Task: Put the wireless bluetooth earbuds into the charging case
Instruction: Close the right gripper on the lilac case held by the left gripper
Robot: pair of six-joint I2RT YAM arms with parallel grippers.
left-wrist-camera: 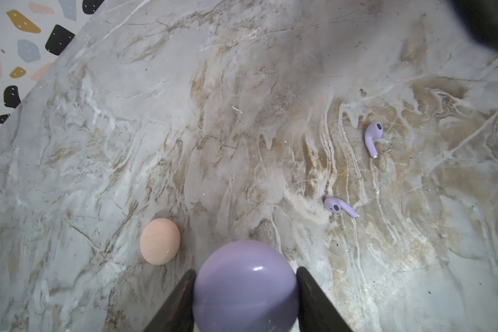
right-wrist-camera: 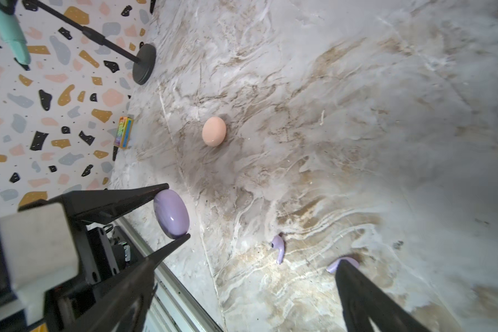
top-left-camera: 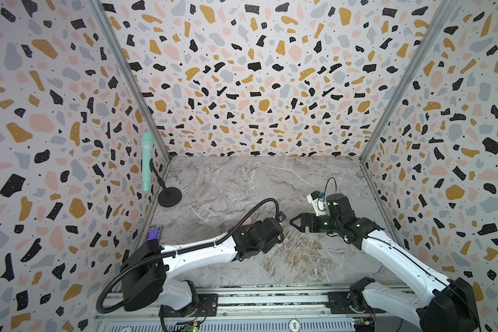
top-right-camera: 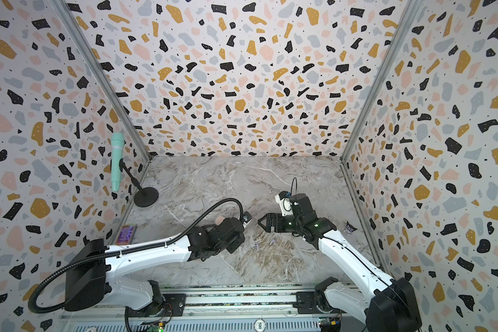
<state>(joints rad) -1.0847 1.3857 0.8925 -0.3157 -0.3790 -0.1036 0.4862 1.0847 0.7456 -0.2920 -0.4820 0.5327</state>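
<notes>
While the closed peach case point(left-wrist-camera: 159, 241) sits on the bench point(top-left-camera: 227, 184), your left jaws pinch the lavender case point(left-wrist-camera: 243, 284) by its sides just beside it. Further right, two lavender earbuds point(left-wrist-camera: 339, 207) lie loose on the bench, near each other, and your right jaws stand spread wide close by them, pointing leftward.

Soft, even light from above filled the scene, leaving only faint shadows on the marble tabletop point(top-left-camera: 242, 184). A small glare spot gleamed on the lavender case point(left-wrist-camera: 245, 287). Both top views bowed at their edges; wrist-view corners fell dark and blurred.
</notes>
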